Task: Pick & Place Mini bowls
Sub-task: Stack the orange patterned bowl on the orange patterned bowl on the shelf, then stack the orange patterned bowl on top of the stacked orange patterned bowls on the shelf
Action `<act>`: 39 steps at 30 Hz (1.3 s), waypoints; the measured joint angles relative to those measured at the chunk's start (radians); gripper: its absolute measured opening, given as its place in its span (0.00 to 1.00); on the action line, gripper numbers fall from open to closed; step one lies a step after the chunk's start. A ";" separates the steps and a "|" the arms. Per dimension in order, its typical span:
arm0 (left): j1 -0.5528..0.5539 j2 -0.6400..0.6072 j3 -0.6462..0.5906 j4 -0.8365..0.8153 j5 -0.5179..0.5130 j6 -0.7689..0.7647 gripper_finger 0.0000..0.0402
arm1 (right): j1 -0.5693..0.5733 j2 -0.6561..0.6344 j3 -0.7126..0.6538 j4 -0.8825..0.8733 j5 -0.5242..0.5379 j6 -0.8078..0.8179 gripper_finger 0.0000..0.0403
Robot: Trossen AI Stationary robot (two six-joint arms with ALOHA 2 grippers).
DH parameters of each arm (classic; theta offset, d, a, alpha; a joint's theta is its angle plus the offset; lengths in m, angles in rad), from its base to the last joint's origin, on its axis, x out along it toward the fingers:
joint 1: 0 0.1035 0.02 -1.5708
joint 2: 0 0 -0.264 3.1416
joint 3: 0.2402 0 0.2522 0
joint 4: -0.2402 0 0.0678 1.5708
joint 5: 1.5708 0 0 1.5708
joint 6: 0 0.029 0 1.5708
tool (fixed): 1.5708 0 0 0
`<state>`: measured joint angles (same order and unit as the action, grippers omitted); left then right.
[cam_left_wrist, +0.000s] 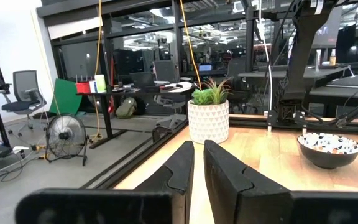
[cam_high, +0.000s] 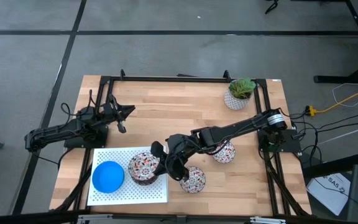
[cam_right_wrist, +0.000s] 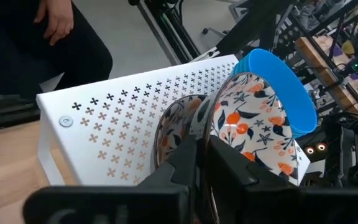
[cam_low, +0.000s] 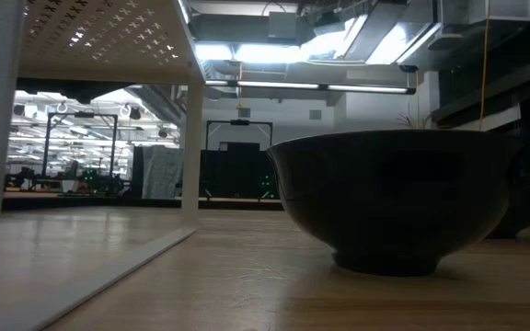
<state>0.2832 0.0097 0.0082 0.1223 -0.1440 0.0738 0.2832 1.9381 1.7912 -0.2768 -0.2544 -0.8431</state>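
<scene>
On the white perforated tray (cam_high: 129, 191) sit a blue bowl (cam_high: 107, 176) and a floral bowl (cam_high: 143, 167). Two more floral bowls rest on the wood, one (cam_high: 193, 179) near the tray and one (cam_high: 224, 152) under the right arm. My right gripper (cam_high: 166, 163) hangs at the tray's right edge, shut on another floral bowl (cam_right_wrist: 253, 124). In the right wrist view this bowl stands in front of the blue bowl (cam_right_wrist: 284, 74) and beside the tray's floral bowl (cam_right_wrist: 169, 134). My left gripper (cam_high: 122, 118) waits shut over the table's left part. My right gripper (cam_right_wrist: 202, 158) pinches the floral bowl by its rim (cam_right_wrist: 213, 134), one finger (cam_right_wrist: 229, 168) inside the bowl and the other outside. The bowl sits roughly level in the hold, its hollow facing up. Whether its lower part rests on anything is hidden by the fingers.
A white pot with a green plant (cam_high: 239, 93) stands near the far right corner. A black frame (cam_high: 166, 79) runs round the table's edge. Bare wood lies across the middle and far part. A person's hand (cam_right_wrist: 58, 18) shows beyond the tray. In the low view a bowl (cam_low: 394, 202) looms close.
</scene>
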 joint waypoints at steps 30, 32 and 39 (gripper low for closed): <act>0.000 0.000 0.000 0.000 0.000 0.000 0.08 | 0.027 -0.004 0.000 -0.028 0.199 0.073 0.30; 0.000 0.000 0.000 0.000 0.000 0.000 0.08 | 0.039 -0.004 0.000 -0.042 0.234 0.099 0.29; 0.000 0.000 0.000 0.000 0.000 0.000 0.08 | 0.078 -0.053 0.000 -0.121 0.348 0.165 0.27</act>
<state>0.2835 0.0099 0.0082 0.1226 -0.1440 0.0738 0.3616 1.8847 1.7914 -0.3974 0.0933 -0.6781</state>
